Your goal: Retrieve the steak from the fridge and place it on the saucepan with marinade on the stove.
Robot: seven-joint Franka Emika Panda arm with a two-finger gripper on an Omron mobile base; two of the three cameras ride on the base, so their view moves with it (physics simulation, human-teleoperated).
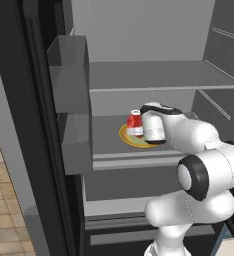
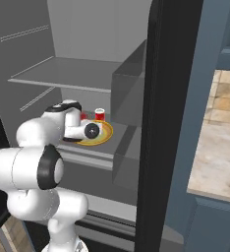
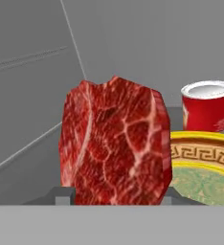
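The steak (image 3: 115, 143), a marbled dark-red slab, stands upright close before the hand camera, and a sliver of the steak (image 2: 83, 116) shows behind the hand. My gripper (image 3: 115, 198) is shut on it, a grey fingertip (image 3: 62, 195) pressed against each lower side. The hand reaches into the open fridge (image 1: 139, 75) over the middle shelf (image 2: 87, 150). A yellow-rimmed plate (image 3: 205, 153) lies just right of the steak. The saucepan and the stove are out of view.
A small red white-rimmed cup (image 3: 207, 107) stands behind the plate (image 2: 104, 133). Door bins (image 1: 69, 75) jut out on the left and the black door edge (image 2: 156, 123) rises on the right. An upper shelf (image 1: 159, 82) hangs above the hand.
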